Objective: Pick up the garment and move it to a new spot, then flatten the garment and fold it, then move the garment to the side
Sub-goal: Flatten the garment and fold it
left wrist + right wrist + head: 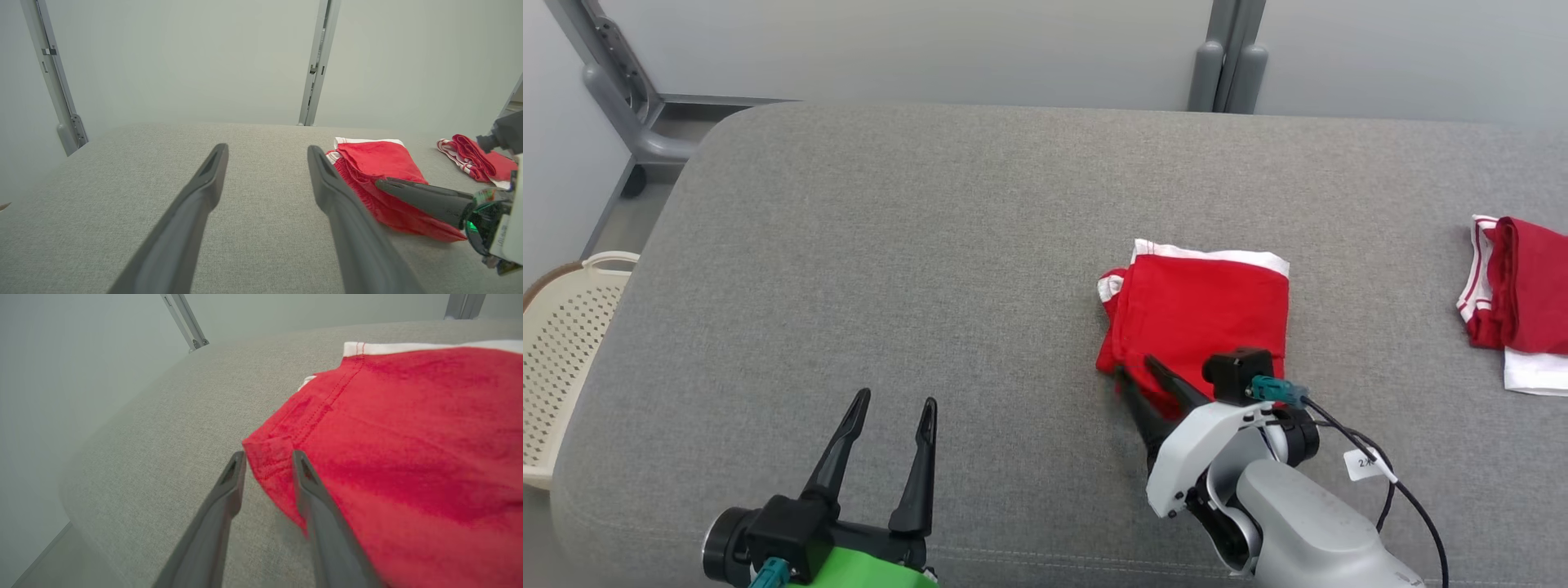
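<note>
Grey padded table (931, 245), wall behind. Pale perforated basket (564, 351) on the floor off the table's left end.

Garment (1201, 314): red with white trim, lying on the table right of centre. It is a compact, roughly square bundle with a white band along the far edge and a little white showing at the far-left corner. The layers look stacked, and the near-left corner is slightly rumpled.

Right gripper (1134, 366): at the garment's near-left corner, fingers pointing into it. In the right wrist view the jaws stand a little apart. One finger is over bare table, the other over the red cloth (408, 437), with the hemmed corner between the tips. No pinch visible, and the cloth lies flat, not lifted.

Left gripper (895, 398): low at the near-left of the table, well apart from the garment, over bare surface. Jaws wide apart, nothing between them.

A second red-and-white garment (1523, 302) lies at the table's right edge, loosely folded.

Progress, as judged: the pickup, flattening and folding look done, since the bundle is squared and resting. What seems left is the move to the side, probably toward the right edge where the other piece lies. That would need a fresh grip catching all layers at the corner, or the fold could slip open.
</note>
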You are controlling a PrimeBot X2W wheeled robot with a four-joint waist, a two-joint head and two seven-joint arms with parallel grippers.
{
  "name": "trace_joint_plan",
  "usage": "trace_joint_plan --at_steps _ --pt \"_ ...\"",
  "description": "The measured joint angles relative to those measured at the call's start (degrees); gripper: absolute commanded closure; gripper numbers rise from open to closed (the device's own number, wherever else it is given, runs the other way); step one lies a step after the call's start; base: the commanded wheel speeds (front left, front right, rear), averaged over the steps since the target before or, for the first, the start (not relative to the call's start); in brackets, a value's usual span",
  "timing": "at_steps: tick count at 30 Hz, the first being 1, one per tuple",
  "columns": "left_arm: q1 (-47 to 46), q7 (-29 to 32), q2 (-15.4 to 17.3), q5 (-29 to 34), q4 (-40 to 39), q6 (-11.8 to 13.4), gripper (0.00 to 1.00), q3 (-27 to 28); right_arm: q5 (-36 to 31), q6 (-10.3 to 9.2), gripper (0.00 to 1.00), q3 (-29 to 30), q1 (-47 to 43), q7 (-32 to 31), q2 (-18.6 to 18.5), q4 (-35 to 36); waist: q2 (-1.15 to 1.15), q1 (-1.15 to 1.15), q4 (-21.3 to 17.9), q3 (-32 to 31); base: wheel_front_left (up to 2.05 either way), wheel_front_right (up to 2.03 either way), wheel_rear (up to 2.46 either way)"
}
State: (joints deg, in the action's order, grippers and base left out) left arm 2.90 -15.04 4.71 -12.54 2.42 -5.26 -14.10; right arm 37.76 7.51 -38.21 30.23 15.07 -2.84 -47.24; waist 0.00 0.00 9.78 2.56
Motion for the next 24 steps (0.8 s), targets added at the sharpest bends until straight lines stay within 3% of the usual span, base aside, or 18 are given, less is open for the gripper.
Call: trace_joint_plan --at_steps 6,10,24 --pt "0.15 0.00 -0.05 -0.01 -0.14 0.31 0.00 0.58 2.55 0.00 0.00 -1.88 -2.01 0.00 0.05 4.39 0.00 0.00 -1.81 0.01 0.00 0.00 0.00" --pt "0.46 0.00 -0.03 -0.04 -0.30 0.51 0.00 1.08 2.08 0.00 0.00 -0.02 -2.52 0.00 0.07 7.05 0.00 0.00 -3.10 0.05 0.00 0.00 0.00" --pt "1.02 0.00 0.15 -3.91 -0.52 1.86 0.00 6.64 -15.30 -0.01 0.00 17.09 -7.15 0.00 0.00 15.13 0.00 0.00 -12.40 0.07 0.00 0.00 0.00"
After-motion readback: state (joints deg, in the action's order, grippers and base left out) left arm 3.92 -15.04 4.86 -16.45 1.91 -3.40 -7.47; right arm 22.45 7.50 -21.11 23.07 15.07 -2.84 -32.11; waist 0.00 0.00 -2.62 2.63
